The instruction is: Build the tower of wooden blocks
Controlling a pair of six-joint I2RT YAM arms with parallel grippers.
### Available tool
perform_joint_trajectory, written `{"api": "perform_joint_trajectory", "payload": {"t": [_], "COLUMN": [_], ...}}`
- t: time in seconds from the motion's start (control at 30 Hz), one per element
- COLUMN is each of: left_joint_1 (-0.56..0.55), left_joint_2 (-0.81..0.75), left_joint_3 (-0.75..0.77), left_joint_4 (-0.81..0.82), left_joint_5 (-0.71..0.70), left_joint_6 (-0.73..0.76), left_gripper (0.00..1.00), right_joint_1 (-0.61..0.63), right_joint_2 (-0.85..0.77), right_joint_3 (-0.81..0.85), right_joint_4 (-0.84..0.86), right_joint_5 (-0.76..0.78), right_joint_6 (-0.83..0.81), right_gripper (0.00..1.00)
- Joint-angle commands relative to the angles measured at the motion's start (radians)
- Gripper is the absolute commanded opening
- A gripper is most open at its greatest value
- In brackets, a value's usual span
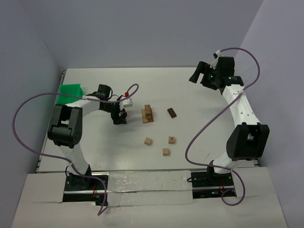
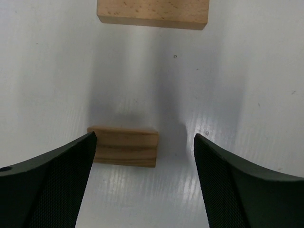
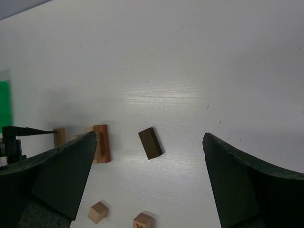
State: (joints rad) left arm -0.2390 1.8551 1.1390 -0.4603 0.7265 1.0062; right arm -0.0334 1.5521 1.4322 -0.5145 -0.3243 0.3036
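Tower [image 1: 148,114]: a short stack of tan blocks, mid-table, only a few pieces high, with 1 reddish-brown bar along its right side.

Left gripper [image 1: 119,117]: just left of the tower, low over the table [image 1: 95,156], pointing down. Its fingers [image 2: 47,185] are spread wide with nothing clamped. In the left wrist view, 1 small tan block [image 2: 124,146] lies flat on the table between the jaws. Its end is at or against the left finger, cannot tell if it touches. There is a clear gap to the right finger. A wider tan piece [image 2: 153,12] shows at the top edge of that view, apart from the small tan block. Cannot tell if it is part of the tower.

Right gripper [image 1: 199,76]: well to the right of the tower and beyond it, raised, jaws fully wide, empty.

Dark brown block [image 1: 171,112]: just right of the tower, not touching it, flat and angled.

On the near side of the tower:
- 1 plain cube [image 1: 148,141], straight toward the bases
- X block [image 1: 171,139], near-right of the tower
- second cube [image 1: 166,151], just beside the X block, a bit nearer still

Green tray [image 1: 71,93]: well left of the tower, at the table's left edge.
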Motion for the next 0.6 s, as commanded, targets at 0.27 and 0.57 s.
{"api": "perform_joint_trajectory", "payload": {"t": [0.27,0.57], "left_joint_1": [-0.013,0.017], "left_joint_2": [0.013,0.033], "left_joint_3": [-0.034,-0.001], "left_joint_4": [0.126,0.057], "left_joint_5": [-0.048,-0.044], "left_joint_6": [0.056,0.143], "left_gripper": [0.83,0.8], "right_joint_1": [-0.005,-0.003], "right_joint_2": [0.013,0.01], "right_joint_3": [0.012,0.007], "right_joint_4": [0.022,0.017], "right_joint_5": [-0.019,-0.021], "right_joint_6": [-0.017,-0.023], "right_gripper": [1.0,1.0]}}
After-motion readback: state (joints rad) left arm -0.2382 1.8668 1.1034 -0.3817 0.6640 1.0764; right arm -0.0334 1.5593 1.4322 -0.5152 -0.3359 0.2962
